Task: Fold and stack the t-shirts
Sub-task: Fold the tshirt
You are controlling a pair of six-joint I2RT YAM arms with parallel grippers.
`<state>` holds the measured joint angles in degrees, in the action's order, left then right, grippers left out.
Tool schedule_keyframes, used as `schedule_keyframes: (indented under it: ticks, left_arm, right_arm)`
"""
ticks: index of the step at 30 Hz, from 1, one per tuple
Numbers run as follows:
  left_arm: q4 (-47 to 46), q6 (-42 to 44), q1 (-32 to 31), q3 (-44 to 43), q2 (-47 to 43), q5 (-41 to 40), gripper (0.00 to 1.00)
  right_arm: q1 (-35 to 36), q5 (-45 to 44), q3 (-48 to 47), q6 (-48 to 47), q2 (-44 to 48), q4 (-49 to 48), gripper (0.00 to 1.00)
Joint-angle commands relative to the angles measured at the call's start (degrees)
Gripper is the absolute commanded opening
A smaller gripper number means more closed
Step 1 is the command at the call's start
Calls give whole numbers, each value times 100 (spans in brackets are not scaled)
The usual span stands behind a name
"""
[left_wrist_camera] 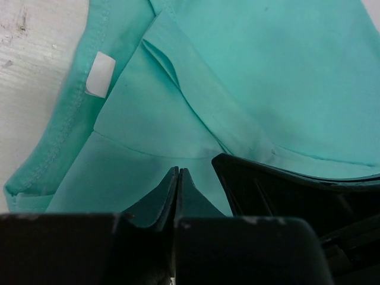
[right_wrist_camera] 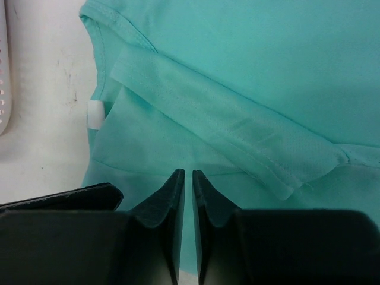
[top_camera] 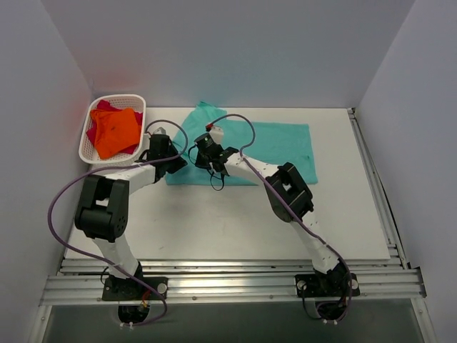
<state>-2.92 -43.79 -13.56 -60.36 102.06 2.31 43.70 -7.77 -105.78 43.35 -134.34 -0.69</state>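
The teal-green t-shirt (top_camera: 278, 146) lies partly folded on the white table, with its collar end toward the left. Its collar with a white label shows in the left wrist view (left_wrist_camera: 98, 74) and the right wrist view (right_wrist_camera: 95, 114). A sleeve (right_wrist_camera: 237, 136) lies folded over the body. My left gripper (top_camera: 176, 163) (left_wrist_camera: 177, 170) is shut, its tips just above the cloth near the collar, with nothing seen between them. My right gripper (top_camera: 204, 153) (right_wrist_camera: 188, 173) sits beside it over the same end, its jaws shut to a thin slit. The orange t-shirt (top_camera: 116, 132) lies on the magenta-red one (top_camera: 93, 133) in the basket.
The white lattice basket (top_camera: 118, 98) stands at the back left, and its edge shows in the right wrist view (right_wrist_camera: 3, 71). Bare white table (top_camera: 214, 221) lies in front of the shirt. White walls close in the left, back and right.
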Motion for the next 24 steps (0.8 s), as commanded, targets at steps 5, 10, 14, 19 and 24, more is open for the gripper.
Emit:
schedule_keyframes:
  ticks: [5, 10, 14, 19, 24]
  left_arm:
    - [-464, -68, -15, -55, 375, 33, 2]
    - [-482, -59, -15, -73, 656, 16, 2]
    - [-429, -51, -15, -116, 806, 7, 2]
    - [-429, -42, -6, -81, 929, -72, 2]
    - [-429, -51, 38, -99, 1044, -46, 2]
  right_arm:
    - [-55, 109, -443, 24, -241, 42, 0]
    - [-64, 144, -611, 15, -364, 227, 0]
    - [-116, 223, -734, 33, -461, 245, 0]
    - [-160, 258, -804, 50, -558, 245, 0]
    - [-169, 329, -901, 77, -698, 253, 0]
